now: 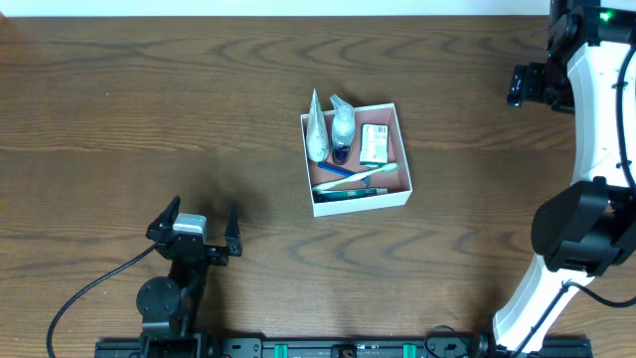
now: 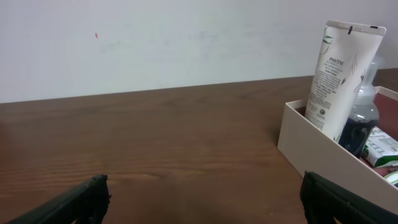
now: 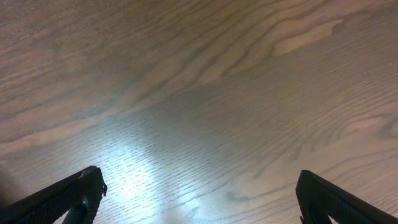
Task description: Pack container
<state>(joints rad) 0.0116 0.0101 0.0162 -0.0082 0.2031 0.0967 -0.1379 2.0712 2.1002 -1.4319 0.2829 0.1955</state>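
The container (image 1: 363, 203), a shallow white-walled square box with a pink-brown floor, sits mid-table. Inside it are a white tube (image 1: 316, 134), a small clear bottle (image 1: 343, 124), a green-and-white packet (image 1: 374, 144) and a toothbrush (image 1: 353, 177). My left gripper (image 1: 199, 221) is raised above the table, left of and nearer than the box, open and empty. In the left wrist view its jaws (image 2: 205, 183) are wide apart, with the container wall (image 2: 317, 155), tube (image 2: 339, 74) and bottle (image 2: 364, 118) ahead on the right. My right gripper (image 1: 519, 86) is at the far right, open (image 3: 199, 176) over bare wood.
The right arm's white links (image 1: 596, 129) run along the table's right edge. A black cable (image 1: 89, 293) trails from the left gripper. A white wall (image 2: 155, 43) rises behind the table's far edge.
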